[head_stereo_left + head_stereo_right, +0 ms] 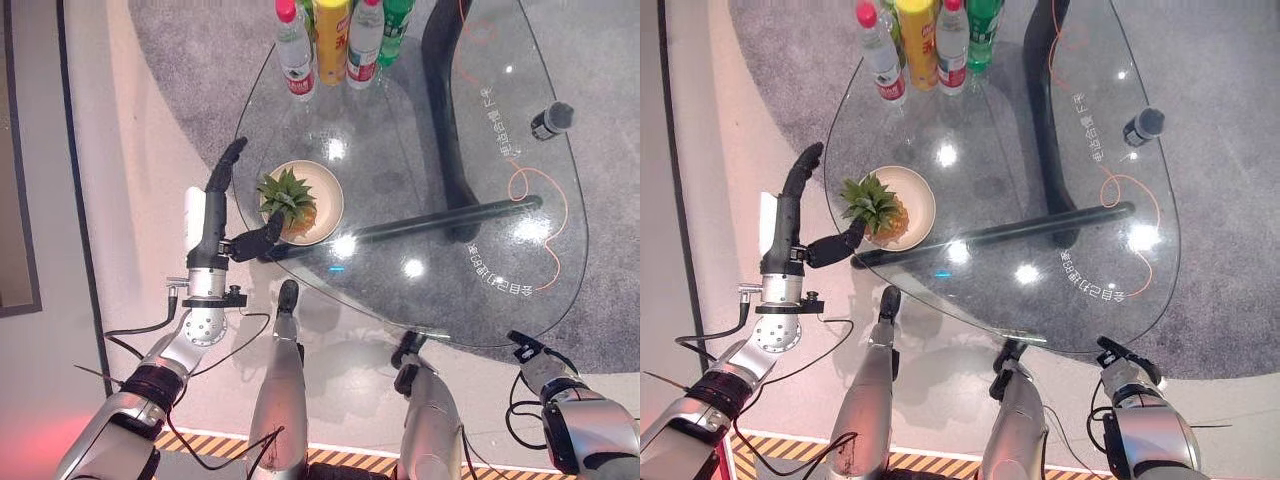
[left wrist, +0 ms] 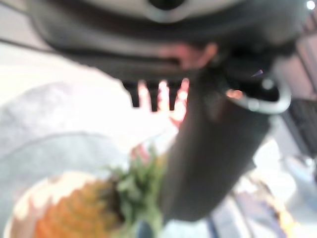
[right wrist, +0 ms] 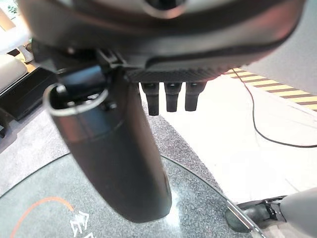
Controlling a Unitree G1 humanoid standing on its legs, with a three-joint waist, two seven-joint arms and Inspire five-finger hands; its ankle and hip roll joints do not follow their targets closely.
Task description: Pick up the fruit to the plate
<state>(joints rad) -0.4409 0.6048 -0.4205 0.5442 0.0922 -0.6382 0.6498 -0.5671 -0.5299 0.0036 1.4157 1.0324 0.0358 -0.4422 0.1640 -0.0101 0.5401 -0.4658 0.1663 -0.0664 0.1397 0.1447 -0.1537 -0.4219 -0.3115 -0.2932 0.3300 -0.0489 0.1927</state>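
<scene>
A small pineapple (image 1: 290, 205) with a green crown lies on a cream plate (image 1: 327, 183) near the left edge of the glass table (image 1: 420, 170). My left hand (image 1: 210, 225) stands open beside the plate's left rim, its fingers straight along the table's edge. Its thumb (image 1: 255, 243) reaches toward the fruit's near side; I cannot tell whether it touches. The left wrist view has the pineapple (image 2: 74, 213) just past the thumb (image 2: 213, 148). My right hand (image 1: 530, 352) hangs open just above the table's near right edge, with nothing in it.
Several bottles (image 1: 340, 40) stand in a row at the far edge of the table. A small dark bottle (image 1: 552, 120) lies at the right, with an orange line printed on the glass looping near it. A black table leg (image 1: 450, 215) runs under the glass.
</scene>
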